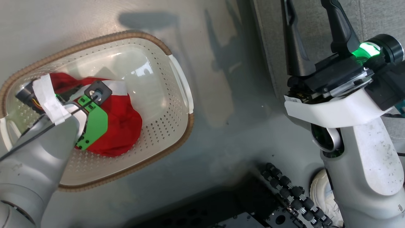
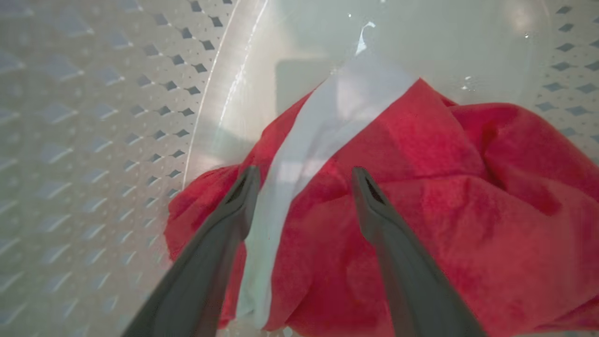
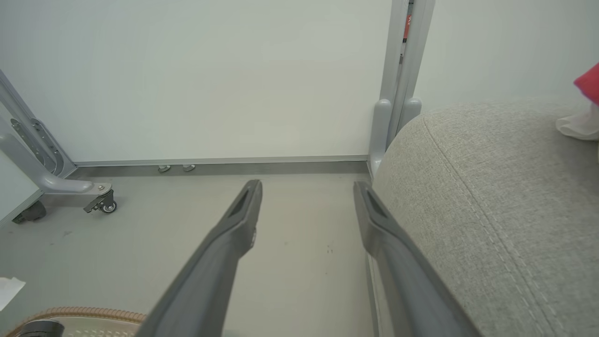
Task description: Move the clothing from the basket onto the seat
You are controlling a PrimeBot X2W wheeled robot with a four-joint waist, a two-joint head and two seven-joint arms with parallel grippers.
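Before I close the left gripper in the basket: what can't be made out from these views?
- Left wrist view: whether the open left gripper touches the clothing; depth unclear.
- Head view: its fingers, hidden by its own wrist inside the basket.
- Both: what lies under the bunched cloth.
- Right wrist view: a red-and-white item on the seat, cut off by the right edge.
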